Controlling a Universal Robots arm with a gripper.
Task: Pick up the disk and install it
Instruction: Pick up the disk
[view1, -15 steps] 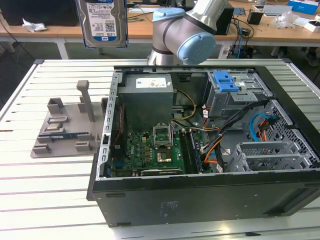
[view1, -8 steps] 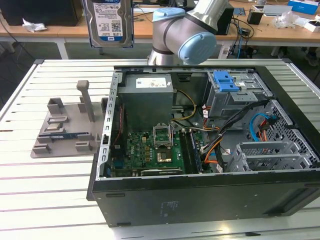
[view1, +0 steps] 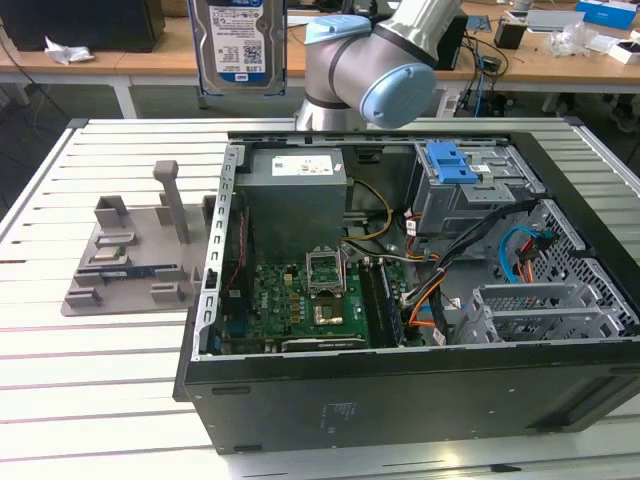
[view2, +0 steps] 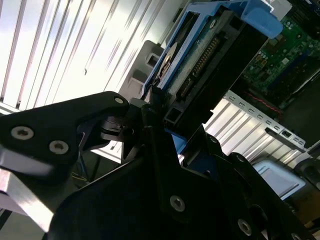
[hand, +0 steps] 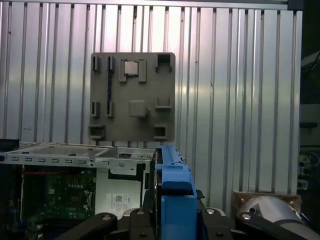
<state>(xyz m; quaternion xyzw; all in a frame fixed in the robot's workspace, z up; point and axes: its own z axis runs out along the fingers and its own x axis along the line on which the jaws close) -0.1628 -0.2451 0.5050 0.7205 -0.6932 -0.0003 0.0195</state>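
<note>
While it hangs upright in the air, the disk (view1: 240, 40) shows at about eleven o'clock in the exterior view, its blue-and-white label facing the camera and blue rails along its sides. In the second wrist view the black fingers (view2: 100, 112) are closed on one end of the disk (view2: 200, 55), clamping it between them. In the first wrist view the blue rail edge (hand: 175, 195) rises from that grasp. The arm (view1: 370, 70) stands just beside the disk, toward one o'clock. Below lies the open computer case (view1: 400, 410) on the slatted worktop (view1: 100, 400), with the grey power-supply box (view1: 295, 195) near centre, the motherboard (view1: 300, 300) under it, and a blue-tabbed drive cage (view1: 450, 165) toward two o'clock. A grey fixture plate (view1: 130, 260) lies at nine o'clock.
</note>
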